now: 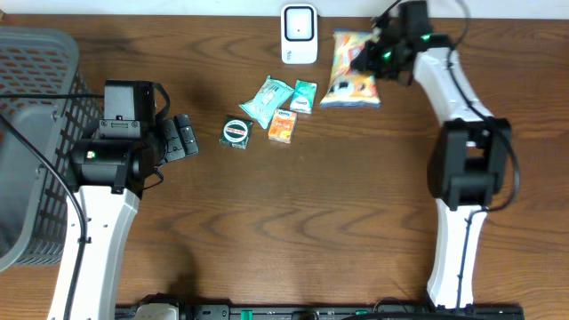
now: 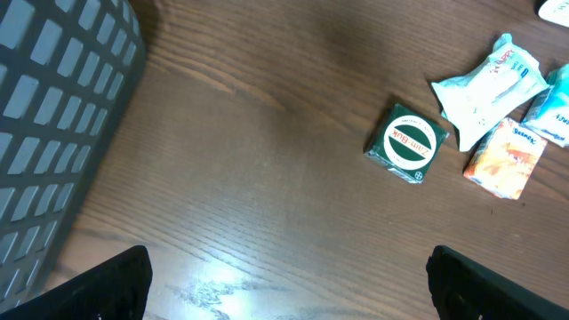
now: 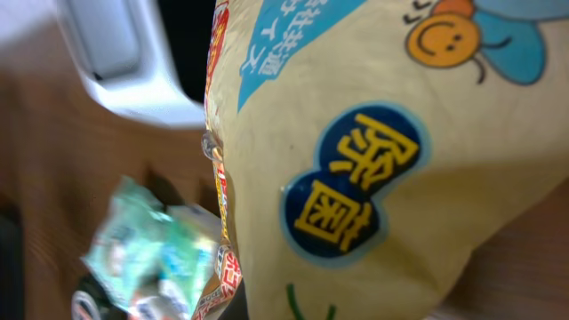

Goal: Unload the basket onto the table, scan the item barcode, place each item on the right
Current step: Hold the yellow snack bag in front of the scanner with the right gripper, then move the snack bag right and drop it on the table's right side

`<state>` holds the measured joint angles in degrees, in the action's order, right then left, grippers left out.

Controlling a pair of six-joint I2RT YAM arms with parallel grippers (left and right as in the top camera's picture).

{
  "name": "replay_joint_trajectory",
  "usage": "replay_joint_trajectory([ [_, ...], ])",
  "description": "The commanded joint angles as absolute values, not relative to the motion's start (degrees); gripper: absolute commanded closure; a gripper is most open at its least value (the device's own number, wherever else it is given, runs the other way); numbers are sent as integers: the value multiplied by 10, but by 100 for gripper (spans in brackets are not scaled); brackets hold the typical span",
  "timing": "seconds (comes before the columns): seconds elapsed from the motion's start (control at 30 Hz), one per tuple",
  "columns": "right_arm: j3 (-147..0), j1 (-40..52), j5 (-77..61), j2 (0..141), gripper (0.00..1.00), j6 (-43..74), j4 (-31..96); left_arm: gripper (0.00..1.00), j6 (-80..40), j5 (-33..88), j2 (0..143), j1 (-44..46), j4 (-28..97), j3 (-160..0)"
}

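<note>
- Snack bag (image 1: 348, 76) is lying at the far side of the surface (image 1: 356, 204), on the right half, with its long axis running roughly from the far edge toward the robot and leaning only slightly.
- The right end effector (image 1: 380, 52) is sitting over the bag's far right corner with its jaws drawn down narrow. I am judging that they are pinching the bag's edge, since the yellow wrapper is filling nearly the whole right wrist view, though no fingers are showing there.
- The scanner (image 1: 300, 34) is standing just beside the bag, on its left, so the coming move is turning on a short sideways carry to the left, not a long reach.
- I cannot tell where the barcode is sitting. The faces showing to me are carrying only artwork and lettering, so I am expecting the bag to need turning toward the scanner window.
- The left end effector (image 1: 184, 138) is hovering well apart, beside the basket (image 1: 36, 133), jaws spread wide and holding nothing, so the right arm is by far the nearer one.
- The small packets (image 1: 283, 102) are lying near the scanner on the robot's side, so I am planning to carry the bag clear above them.
</note>
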<state>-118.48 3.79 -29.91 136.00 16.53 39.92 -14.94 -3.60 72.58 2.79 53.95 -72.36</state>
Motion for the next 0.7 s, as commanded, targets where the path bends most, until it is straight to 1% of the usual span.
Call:
replay_joint_trajectory([
  [0.0, -1192, 39, -306, 1275, 99, 171, 369, 3, -146, -44, 723, 26, 542, -726],
  [0.17, -1191, 73, -306, 1280, 99, 171, 290, 3, -146, -44, 723, 26, 542, -726],
  [0.33, -1191, 134, -306, 1328, 99, 172, 209, 2, -146, -44, 723, 26, 542, -727],
  [0.4, -1191, 150, -306, 1350, 99, 192, 185, 2, -146, -44, 723, 26, 542, -727],
  [0.5, -1191, 162, -306, 1371, 99, 212, 163, 2, -146, -44, 723, 26, 542, -726],
  [0.67, -1191, 165, -302, 1378, 99, 212, 158, 2, -146, -44, 723, 26, 542, -726],
])
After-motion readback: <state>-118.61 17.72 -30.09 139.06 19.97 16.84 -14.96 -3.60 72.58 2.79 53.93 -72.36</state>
